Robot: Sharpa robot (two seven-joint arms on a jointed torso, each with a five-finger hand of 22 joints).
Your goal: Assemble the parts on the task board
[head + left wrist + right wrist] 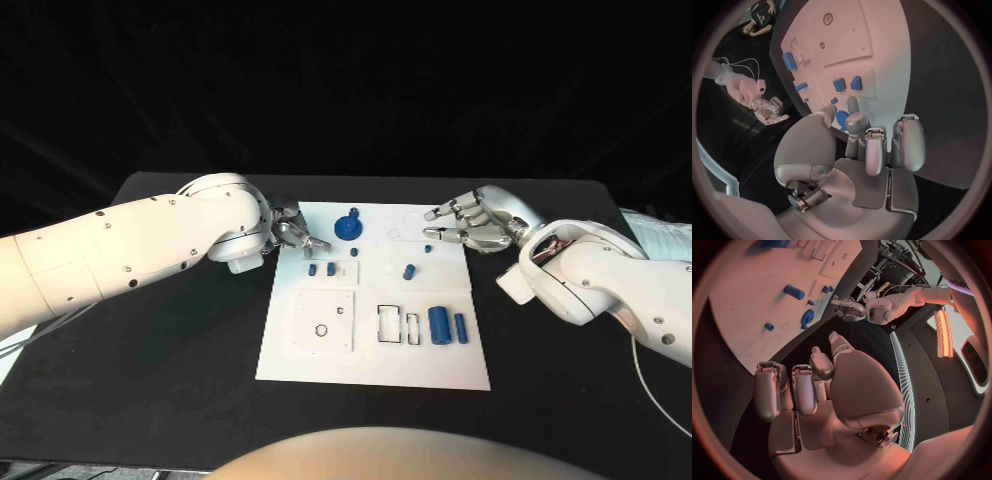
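The white task board [310, 362] lies in the middle of the black table. A round blue part [348, 225] stands near its far edge, small blue pieces [320, 269] [411, 270] sit in the middle row, and two blue cylinders [449, 326] lie at the near right. My left hand [289, 232] hovers at the board's far left corner, beside the round part [841, 120], fingers apart and holding nothing. My right hand [472, 222] hangs over the far right edge, fingers loosely bent and empty. The left wrist view shows the left hand [870, 145] with the board [879, 50] beyond it.
Black tabletop [159, 350] surrounds the board on all sides. The board carries outlined recesses at the near left [326, 322] and centre [392, 324]. The right wrist view shows the right hand [811, 385] over the board [748, 300], with the left hand [848, 307] beyond it.
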